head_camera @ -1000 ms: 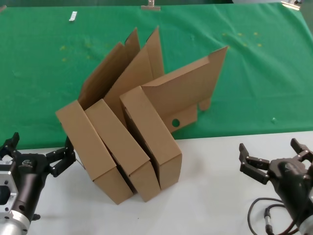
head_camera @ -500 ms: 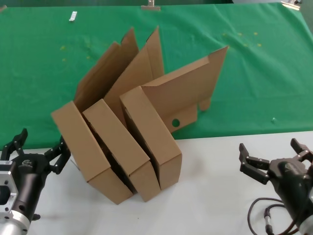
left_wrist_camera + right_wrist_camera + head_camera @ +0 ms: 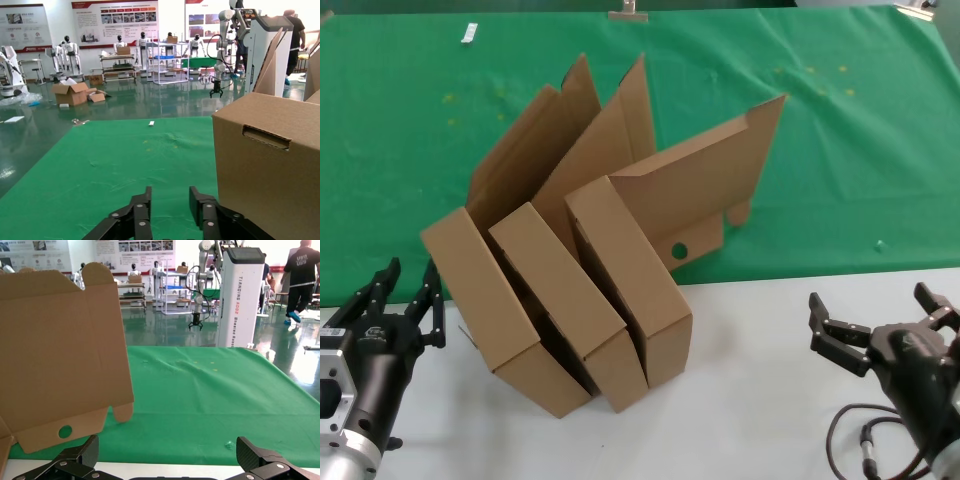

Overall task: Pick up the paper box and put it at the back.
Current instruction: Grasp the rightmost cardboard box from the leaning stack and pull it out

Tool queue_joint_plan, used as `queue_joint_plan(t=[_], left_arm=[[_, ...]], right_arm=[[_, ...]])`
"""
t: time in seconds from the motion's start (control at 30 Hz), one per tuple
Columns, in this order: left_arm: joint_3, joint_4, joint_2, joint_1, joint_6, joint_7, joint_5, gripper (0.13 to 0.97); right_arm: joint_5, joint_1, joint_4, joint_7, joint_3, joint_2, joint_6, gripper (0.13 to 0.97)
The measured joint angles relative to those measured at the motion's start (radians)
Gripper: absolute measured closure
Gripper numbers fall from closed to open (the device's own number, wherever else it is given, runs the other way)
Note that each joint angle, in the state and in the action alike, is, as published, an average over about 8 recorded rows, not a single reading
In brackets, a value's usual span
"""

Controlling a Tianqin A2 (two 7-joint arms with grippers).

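- Three near-identical flat brown corrugated cardboard boxes lean side by side, their bases on the white counter [image 3: 750, 400] at its seam with the bright green cloth [image 3: 860, 140], lids tilted up and back over the cloth.
- The paper box [image 3: 630, 275] named in the task appears to be the one on the robot's left of the row; the right-hand box's tall hinged lid flap [image 3: 705, 185] carries a side tab and a small round hole [image 3: 679, 251], also visible in the right wrist view [image 3: 65, 431].
- The right-hand box leans against the middle cardboard box [image 3: 560, 300], which leans against the left-hand cardboard box [image 3: 480, 305]; each likely props the next, so pulling one out could topple the others.
- The left claw [image 3: 405, 305] hangs low, just beside the left-hand box's outer wall, fingers apart and holding nothing; the left wrist view shows that wall [image 3: 265, 165] close alongside its fingers [image 3: 137, 212].
- The right claw [image 3: 875, 320] sits over the counter, well apart from the boxes, fingers spread wide and empty, facing the holed flap.
- No box is gripped yet; the green cloth at the back remains the destination.
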Motion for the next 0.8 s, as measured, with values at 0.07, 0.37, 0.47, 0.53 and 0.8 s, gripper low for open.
queue_joint_plan(t=[0.07,0.37,0.47,0.53,0.8], left_arm=[[0.0,0.0,0.0,0.0,0.0,0.0,0.0,0.735],[0.0,0.0,0.0,0.0,0.0,0.0,0.0,0.854],[0.0,0.0,0.0,0.0,0.0,0.0,0.0,0.88],[0.0,0.0,0.0,0.0,0.0,0.0,0.0,0.898],[0.0,0.0,0.0,0.0,0.0,0.0,0.0,0.945]], right_arm=[[0.0,0.0,0.0,0.0,0.0,0.0,0.0,0.129],[0.0,0.0,0.0,0.0,0.0,0.0,0.0,0.129],[0.0,0.0,0.0,0.0,0.0,0.0,0.0,0.129],[0.0,0.0,0.0,0.0,0.0,0.0,0.0,0.129],[0.0,0.0,0.0,0.0,0.0,0.0,0.0,0.129]])
